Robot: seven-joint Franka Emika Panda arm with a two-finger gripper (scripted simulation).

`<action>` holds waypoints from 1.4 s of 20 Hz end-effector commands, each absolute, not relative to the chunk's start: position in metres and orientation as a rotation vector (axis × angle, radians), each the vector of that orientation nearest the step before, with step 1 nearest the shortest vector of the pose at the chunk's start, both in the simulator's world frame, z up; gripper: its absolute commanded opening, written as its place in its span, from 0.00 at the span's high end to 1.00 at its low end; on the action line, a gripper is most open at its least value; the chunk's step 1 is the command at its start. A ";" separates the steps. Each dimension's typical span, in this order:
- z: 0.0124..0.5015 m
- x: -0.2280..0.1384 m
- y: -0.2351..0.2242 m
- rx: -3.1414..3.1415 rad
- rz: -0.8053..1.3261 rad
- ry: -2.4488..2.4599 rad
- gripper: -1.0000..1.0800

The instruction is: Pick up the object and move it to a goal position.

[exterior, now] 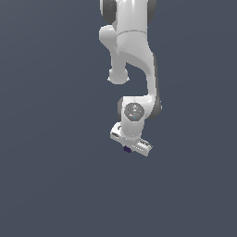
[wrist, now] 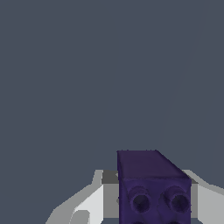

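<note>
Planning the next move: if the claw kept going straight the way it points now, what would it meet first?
Nothing shows ahead of the claw beyond the purple block between its fingers; past it lies only plain grey, though depth is unclear.

Arm [exterior: 132, 55]: glossy white shell; dark grey bands at the joints; one grey round cap with a faint pale blue centre on the wrist joint.

Claw [exterior: 131, 144]: white, light grey shading on its edges; fingers [wrist: 87, 205] white with grey inner faces.

Object [wrist: 151, 188]: dark purple-indigo all over, unpatterned; two round recesses in its near face, darker than the surround.

Background [exterior: 46, 139]: uniform slate blue-grey, no markings or texture.
</note>
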State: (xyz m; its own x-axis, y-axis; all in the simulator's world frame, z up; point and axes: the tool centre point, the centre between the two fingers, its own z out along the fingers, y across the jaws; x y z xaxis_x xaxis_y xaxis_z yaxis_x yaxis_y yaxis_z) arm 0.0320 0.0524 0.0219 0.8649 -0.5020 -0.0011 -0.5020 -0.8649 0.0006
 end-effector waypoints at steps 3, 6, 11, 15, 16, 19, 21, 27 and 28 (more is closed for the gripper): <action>0.022 0.033 0.052 3.034 0.000 -0.817 1.00; 0.022 0.033 0.052 3.034 0.000 -0.817 1.00; 0.023 0.032 0.053 3.034 0.000 -0.817 1.00; 0.030 0.030 0.054 3.034 0.000 -0.817 1.00; 0.033 0.028 0.054 3.034 0.000 -0.817 1.00; 0.045 0.024 0.056 3.034 -0.001 -0.817 1.00; 0.055 0.021 0.058 3.034 -0.001 -0.817 1.00; 0.098 0.005 0.065 3.035 -0.001 -0.818 1.00; 0.107 0.002 0.067 3.035 -0.001 -0.818 1.00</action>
